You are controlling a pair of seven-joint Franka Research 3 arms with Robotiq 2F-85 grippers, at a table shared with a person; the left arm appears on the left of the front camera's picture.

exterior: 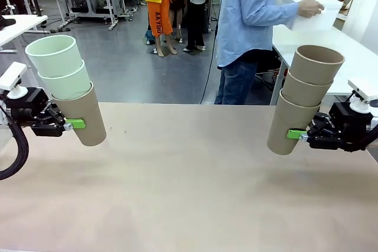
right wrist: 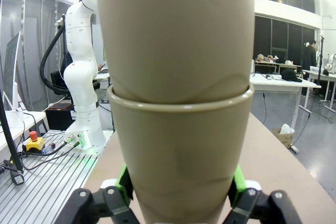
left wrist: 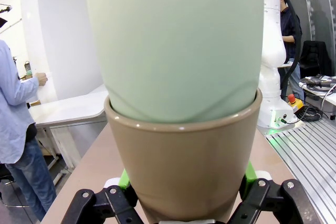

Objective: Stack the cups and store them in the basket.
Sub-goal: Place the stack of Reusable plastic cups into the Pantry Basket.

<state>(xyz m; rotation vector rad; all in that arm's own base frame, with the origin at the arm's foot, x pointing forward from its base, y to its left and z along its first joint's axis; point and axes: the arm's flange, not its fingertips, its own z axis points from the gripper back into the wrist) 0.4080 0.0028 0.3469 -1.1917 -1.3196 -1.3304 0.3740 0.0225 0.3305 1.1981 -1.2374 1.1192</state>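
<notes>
My left gripper is shut on the tan bottom cup of a stack, with two mint green cups nested in it, held above the table at the left and tilted left. In the left wrist view the tan cup sits between the green pads with a mint cup in it. My right gripper is shut on the bottom cup of a stack of three tan cups, tilted right. Up close in the right wrist view, that tan stack stands between the pads. A person holds the white basket at the far right.
The brown table top lies bare between the two arms. The person in a light blue shirt stands at the far side, turned toward a white table at the back right.
</notes>
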